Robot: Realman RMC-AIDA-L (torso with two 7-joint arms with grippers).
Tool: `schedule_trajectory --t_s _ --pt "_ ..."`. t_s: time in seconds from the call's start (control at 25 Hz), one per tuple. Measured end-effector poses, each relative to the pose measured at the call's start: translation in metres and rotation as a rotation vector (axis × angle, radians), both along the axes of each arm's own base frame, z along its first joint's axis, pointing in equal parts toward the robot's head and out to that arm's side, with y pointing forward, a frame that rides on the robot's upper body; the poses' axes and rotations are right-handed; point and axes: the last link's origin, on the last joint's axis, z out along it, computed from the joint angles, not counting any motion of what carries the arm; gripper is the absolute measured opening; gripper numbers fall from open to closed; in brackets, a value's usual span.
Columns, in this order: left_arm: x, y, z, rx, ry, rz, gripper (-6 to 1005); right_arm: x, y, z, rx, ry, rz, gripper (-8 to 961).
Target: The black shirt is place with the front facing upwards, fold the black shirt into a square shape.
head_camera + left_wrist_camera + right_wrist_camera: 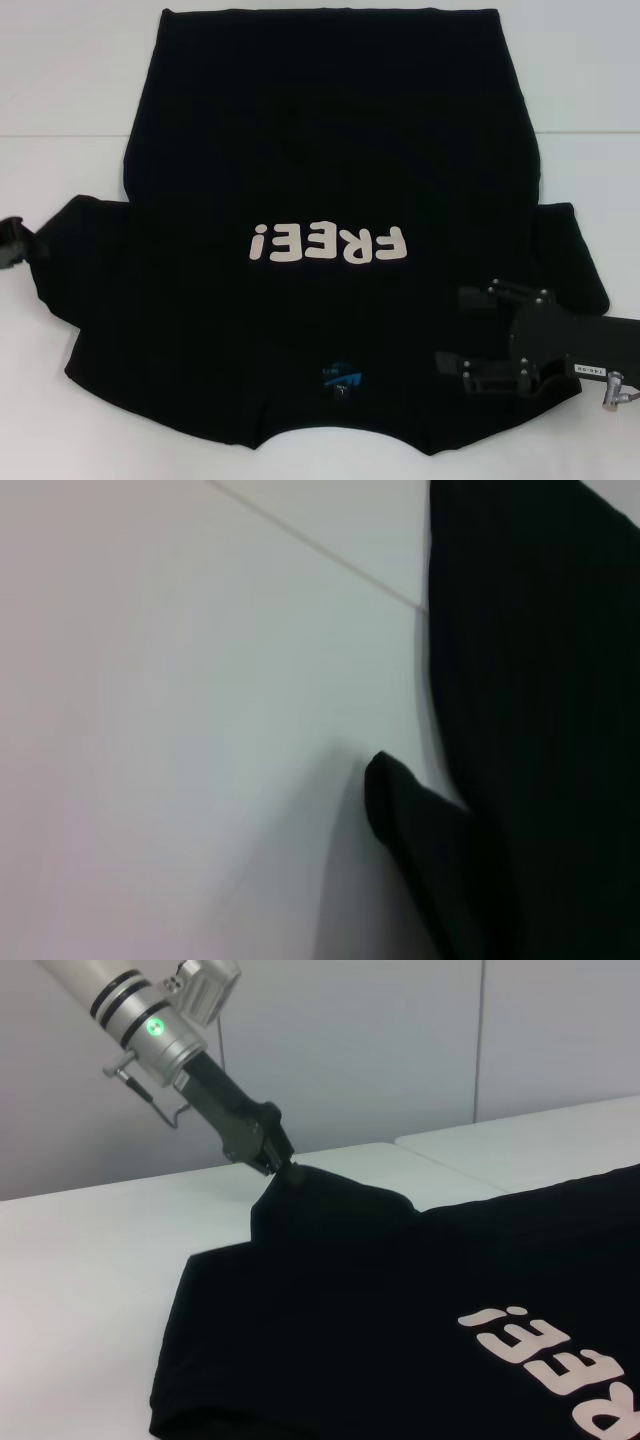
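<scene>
shirt [330, 180]: flat, face up, no folds yet
left gripper [283, 1167]: jaws clamped on sleeve
right gripper [462, 330]: jaws apart over shirt

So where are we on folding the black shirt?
Early. The black shirt lies flat, lettering up, on the white table, with no fold made yet. In hand: the left gripper has pinched the left sleeve tip and lifted it slightly, while the right gripper hovers open over the shirt near the right sleeve. Left to do: both sleeves in, then the body folded into a square.
</scene>
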Motion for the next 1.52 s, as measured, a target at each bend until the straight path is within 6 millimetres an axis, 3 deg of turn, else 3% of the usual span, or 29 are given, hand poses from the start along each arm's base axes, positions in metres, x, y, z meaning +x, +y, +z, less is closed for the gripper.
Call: schedule_trajectory --t_s 0.28,0.88,1.2,1.52 --pt "0.011 0.016 0.029 0.021 0.043 -0.026 20 -0.001 0.0 0.0 -0.004 -0.001 0.006 926" --pt "0.042 0.037 0.041 -0.035 0.069 -0.068 20 -0.002 0.0 -0.001 -0.005 0.002 0.006 925" --pt "0.063 0.038 0.019 -0.098 -0.01 -0.08 20 -0.003 0.0 -0.002 -0.006 0.004 0.007 925" --pt "0.077 0.034 -0.024 -0.142 -0.089 -0.092 20 -0.003 0.0 -0.002 -0.009 0.005 0.006 925"
